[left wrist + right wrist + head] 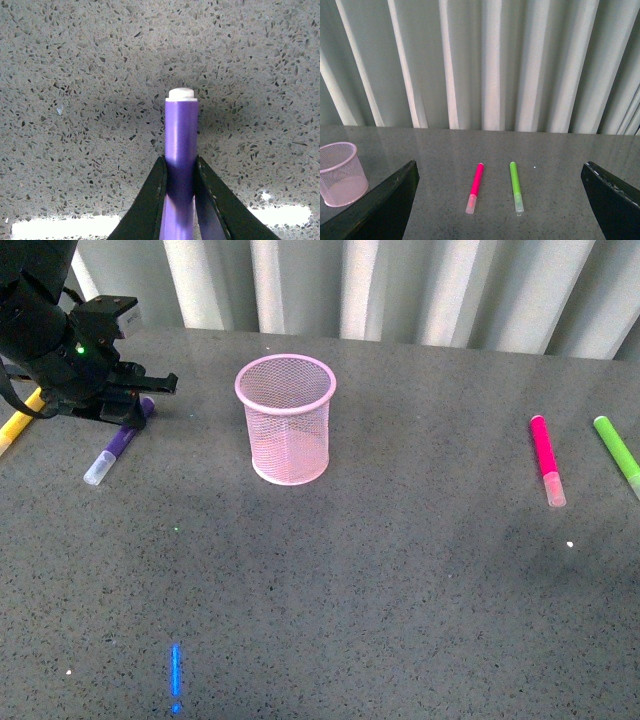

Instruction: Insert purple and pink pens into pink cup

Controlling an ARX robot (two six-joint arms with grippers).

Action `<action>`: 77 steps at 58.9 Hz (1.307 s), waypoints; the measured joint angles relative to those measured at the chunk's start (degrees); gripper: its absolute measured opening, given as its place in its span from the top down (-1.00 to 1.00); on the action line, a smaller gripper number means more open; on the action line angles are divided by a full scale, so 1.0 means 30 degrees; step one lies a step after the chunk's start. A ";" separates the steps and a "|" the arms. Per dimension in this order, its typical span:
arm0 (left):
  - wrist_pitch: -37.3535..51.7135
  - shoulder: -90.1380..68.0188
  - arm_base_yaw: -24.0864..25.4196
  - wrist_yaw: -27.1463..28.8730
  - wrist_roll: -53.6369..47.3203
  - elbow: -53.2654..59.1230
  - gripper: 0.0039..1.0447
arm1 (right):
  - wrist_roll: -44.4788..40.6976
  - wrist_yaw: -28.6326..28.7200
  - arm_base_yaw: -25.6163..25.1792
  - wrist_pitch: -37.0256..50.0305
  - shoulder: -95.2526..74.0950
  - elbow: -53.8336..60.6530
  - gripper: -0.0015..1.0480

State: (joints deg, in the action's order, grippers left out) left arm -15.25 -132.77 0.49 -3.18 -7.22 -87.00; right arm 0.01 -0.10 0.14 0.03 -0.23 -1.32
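My left gripper [135, 408] at the far left of the table is shut on the purple pen [113, 447], gripping near its back end; its pale cap points toward the front left, low over the table. In the left wrist view both fingers [150, 200] press the purple pen [181, 135], whose white end plug sticks out past them. The pink cup [285, 420] stands upright and empty to the right of that gripper. The pink pen [547, 460] lies flat at the right. My right gripper [500, 170] is open and empty, raised, facing the pink pen [475, 187] and the cup [340, 175].
A lime-green marker [618, 455] lies just right of the pink pen, also in the right wrist view [515, 187]. A yellow marker [18, 422] lies at the left edge, behind my left arm. A pleated grey curtain [400, 285] closes off the table's far edge.
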 joint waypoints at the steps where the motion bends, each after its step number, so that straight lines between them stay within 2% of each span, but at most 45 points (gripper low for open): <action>1: 0.0240 0.0080 0.0015 -0.0036 0.0051 0.0197 0.76 | 0.0000 0.0000 0.0000 0.0000 0.0000 0.0000 -0.87; 27: 0.4903 0.3803 0.0007 -0.1574 0.2273 0.3810 0.76 | 0.0000 0.0000 0.0000 0.0000 0.0000 0.0000 -0.87; 37: 0.8961 0.5501 -0.0138 -0.1545 0.3730 0.5727 0.77 | 0.0000 0.0007 0.0000 0.0000 0.0000 0.0000 -0.87; 46: 1.3573 0.6972 -0.0656 -0.0750 0.5770 0.7482 0.77 | 0.0000 0.0007 0.0000 0.0000 0.0000 0.0000 -0.87; 55: 1.9052 0.8451 -0.2208 0.0765 0.8896 0.9923 0.77 | 0.0000 0.0000 0.0000 0.0000 0.0000 0.0000 -0.87; 58: 2.2024 0.8823 -0.3432 0.1523 0.9981 1.1366 0.77 | 0.0000 0.0000 0.0000 0.0000 0.0000 0.0000 -0.87; 63: 2.6272 0.8510 -0.5595 0.3104 0.9428 1.3121 0.77 | 0.0000 0.0000 0.0000 0.0000 0.0000 0.0000 -0.87; 68: 2.8625 0.7708 -0.6878 0.3825 0.8779 1.3661 0.77 | 0.0000 0.0000 0.0000 0.0000 0.0000 0.0000 -0.87; 77: 3.0993 0.5493 -0.8269 0.5588 0.7468 1.3712 0.77 | 0.0000 0.0000 0.0000 0.0000 0.0000 0.0000 -0.87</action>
State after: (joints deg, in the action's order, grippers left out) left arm 77.73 -116.29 -24.32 13.58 15.18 -45.87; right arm 0.01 -0.10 0.14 0.03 -0.23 -1.32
